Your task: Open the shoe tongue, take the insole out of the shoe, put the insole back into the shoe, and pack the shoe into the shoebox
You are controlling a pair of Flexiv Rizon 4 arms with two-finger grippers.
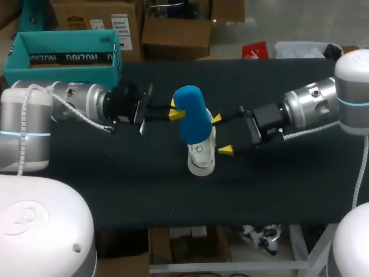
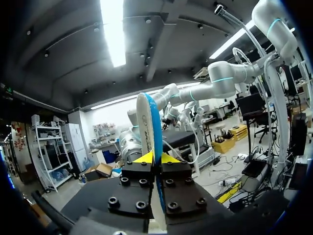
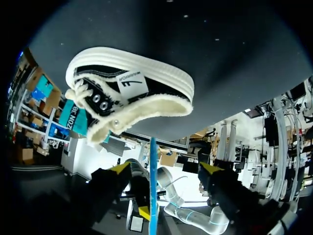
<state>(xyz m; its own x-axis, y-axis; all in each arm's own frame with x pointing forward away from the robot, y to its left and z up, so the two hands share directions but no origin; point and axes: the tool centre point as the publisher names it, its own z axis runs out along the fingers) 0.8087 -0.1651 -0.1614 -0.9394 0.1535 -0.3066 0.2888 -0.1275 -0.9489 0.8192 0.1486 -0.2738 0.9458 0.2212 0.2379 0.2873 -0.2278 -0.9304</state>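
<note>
Head view: we note even, moderate overhead light. The dark tabletop (image 1: 115, 179) takes it without glare and carries hardly any shadow. The white arm housings (image 1: 40, 231) in the near corners glare bright, as does the pale sole of the shoe (image 1: 202, 161).

Left wrist view: a ceiling light strip (image 2: 113, 32) flares hard above the insole (image 2: 149, 122); our left hand (image 2: 156, 157) sits in shade.

Right wrist view: shoe softly lit, surroundings dim.

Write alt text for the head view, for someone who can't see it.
The left gripper, shut on a blue insole, holds it over a shoe lying on the dark table. The right gripper is open beside the shoe, and a teal shoebox sits at the table's far left corner.
</note>
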